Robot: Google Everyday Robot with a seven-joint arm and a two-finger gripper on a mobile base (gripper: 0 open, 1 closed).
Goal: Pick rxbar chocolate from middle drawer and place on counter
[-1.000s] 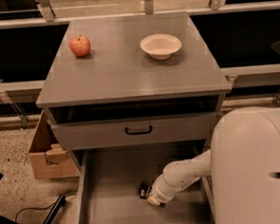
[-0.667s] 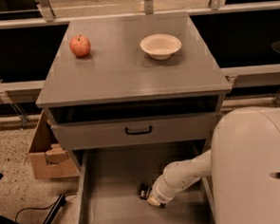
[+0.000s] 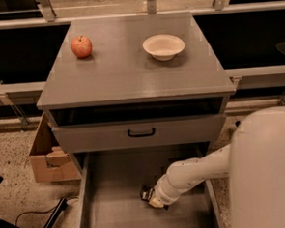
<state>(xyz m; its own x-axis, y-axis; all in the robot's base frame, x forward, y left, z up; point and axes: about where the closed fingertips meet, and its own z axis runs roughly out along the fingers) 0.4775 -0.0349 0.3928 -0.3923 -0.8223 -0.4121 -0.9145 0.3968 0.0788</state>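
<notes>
Beneath counter point(image 3: 125, 73) front edge, down in drawer point(image 3: 115, 185): end effector point(image 3: 148, 199), opening impossible to tell. Expect light, flat, slippery bar; pinch across width.

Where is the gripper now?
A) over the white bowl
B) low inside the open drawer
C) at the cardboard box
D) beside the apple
B: the gripper is down near the floor of the open drawer, well below the counter.
</notes>
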